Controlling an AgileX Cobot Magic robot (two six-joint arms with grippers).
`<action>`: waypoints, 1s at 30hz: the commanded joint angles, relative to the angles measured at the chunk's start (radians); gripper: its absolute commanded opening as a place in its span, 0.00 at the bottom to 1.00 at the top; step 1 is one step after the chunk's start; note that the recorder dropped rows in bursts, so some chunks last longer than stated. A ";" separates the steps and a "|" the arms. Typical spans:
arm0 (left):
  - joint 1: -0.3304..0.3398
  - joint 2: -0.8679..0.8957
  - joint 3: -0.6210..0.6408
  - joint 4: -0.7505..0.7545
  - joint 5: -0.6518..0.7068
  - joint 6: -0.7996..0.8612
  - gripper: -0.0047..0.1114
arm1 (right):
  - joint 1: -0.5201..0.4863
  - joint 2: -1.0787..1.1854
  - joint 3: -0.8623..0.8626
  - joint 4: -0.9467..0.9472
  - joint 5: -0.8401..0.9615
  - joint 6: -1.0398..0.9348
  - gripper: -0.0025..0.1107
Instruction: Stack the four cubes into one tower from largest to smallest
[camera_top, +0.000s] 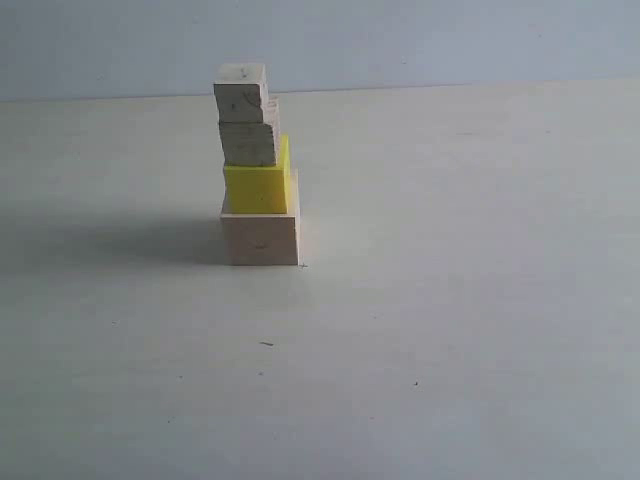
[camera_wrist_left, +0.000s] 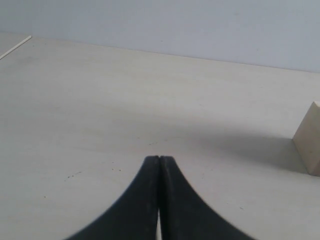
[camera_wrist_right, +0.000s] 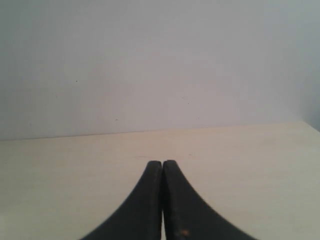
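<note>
Exterior view is showing bare table (camera_top: 450, 350) nearest the camera, with no arm or gripper appearing in it. Further back, the tower (camera_top: 258, 170) is standing upright on the table and casting a shadow (camera_top: 120, 240) toward the left of that view. The pale wood base cube (camera_top: 260, 240) is resting on the table, the yellow cube (camera_top: 256, 190) is sitting on it, the third cube (camera_top: 249, 143) is sitting on the yellow one, and the top cube (camera_top: 240, 92) is overhanging slightly to the left. Behind the tower, the wall (camera_top: 400, 40) is closing off the scene.

Left wrist view is supplying what the exterior view lacks: the left gripper (camera_wrist_left: 159, 159) is holding nothing, with its jaws pressed together. Beyond it, well apart, one corner of the base cube (camera_wrist_left: 310, 140) is entering at the frame edge.

Right wrist view is showing the right gripper (camera_wrist_right: 162, 162) likewise pressed together and holding nothing, facing only table and wall, with no cube appearing.
</note>
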 joint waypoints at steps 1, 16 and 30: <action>-0.002 -0.006 0.003 -0.004 -0.009 0.005 0.04 | 0.002 -0.014 0.037 -0.013 -0.003 0.019 0.02; -0.002 -0.006 0.003 -0.004 -0.009 0.005 0.04 | 0.002 -0.046 0.080 -0.217 0.113 0.217 0.02; -0.002 -0.006 0.003 -0.004 -0.009 0.005 0.04 | 0.002 -0.046 0.080 -0.217 0.155 0.192 0.02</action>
